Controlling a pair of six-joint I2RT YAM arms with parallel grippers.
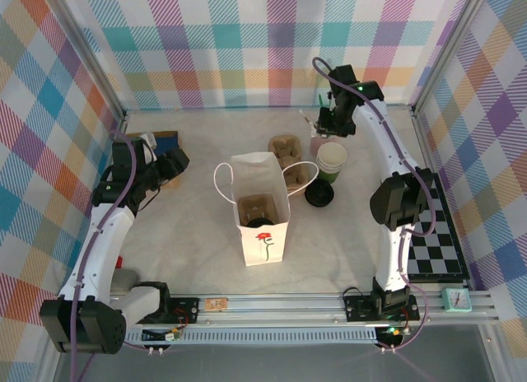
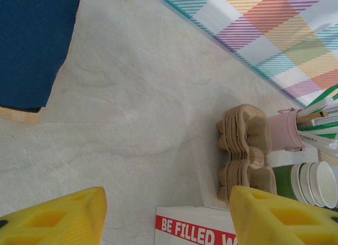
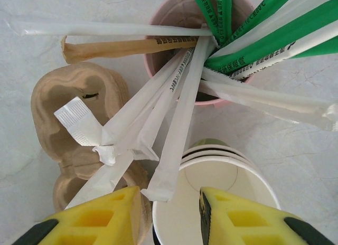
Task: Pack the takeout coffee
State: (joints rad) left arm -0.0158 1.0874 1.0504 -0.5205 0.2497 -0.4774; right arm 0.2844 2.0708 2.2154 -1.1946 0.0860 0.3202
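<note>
While both hang empty, the left claw spread wide and the right claw half parted above straws in a pink cup, the white bag holds a brown carrier; whether the takeout coffee sits inside cannot be told.

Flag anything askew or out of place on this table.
The wrapped straws splay sideways out of the pink cup. Several droop across the stacked paper cups and the cardboard carriers instead of standing upright. Nothing looks spilled, and the white bag stands upright.
</note>
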